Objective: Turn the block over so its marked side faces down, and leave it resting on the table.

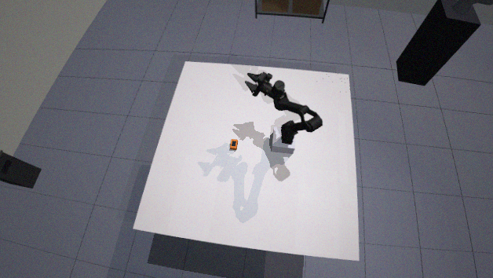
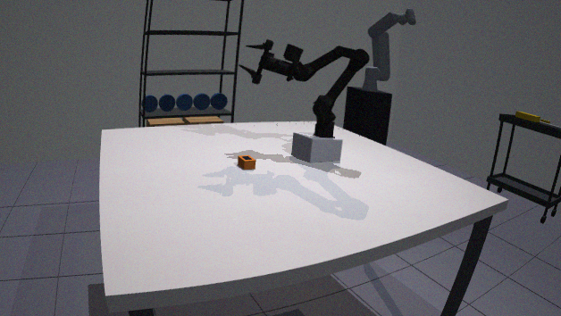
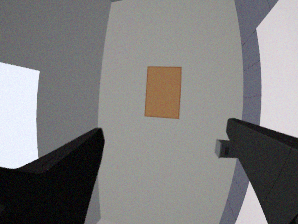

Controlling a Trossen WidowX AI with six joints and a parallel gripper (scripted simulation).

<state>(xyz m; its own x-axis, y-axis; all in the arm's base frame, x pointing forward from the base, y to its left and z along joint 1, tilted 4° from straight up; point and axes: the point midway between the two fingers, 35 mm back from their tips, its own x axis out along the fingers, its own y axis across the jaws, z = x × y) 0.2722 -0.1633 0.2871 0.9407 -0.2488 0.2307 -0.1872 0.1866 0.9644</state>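
A small orange block [image 1: 234, 144] [image 2: 247, 164] rests on the white table [image 1: 314, 204] [image 2: 179, 232], in front of the arm's base. Its upper face bears a dark rectangular mark, facing up. The block is not seen in the wrist view. My gripper [image 1: 247, 78] [image 2: 243, 56] [image 3: 167, 130] is open and empty, with its fingers wide apart. It is raised high above the table, well away from the block, and points outward, roughly level.
The arm stands on a grey base box [image 1: 283, 148] [image 2: 317, 148]. Shadows of the arm fall around the block. A shelf rack [image 2: 192, 72], a black pedestal [image 1: 432, 47] [image 2: 368, 116] and a cart [image 2: 523, 192] stand beyond the table. The wrist view shows an orange-brown rectangle [image 3: 163, 92] on a pale wall.
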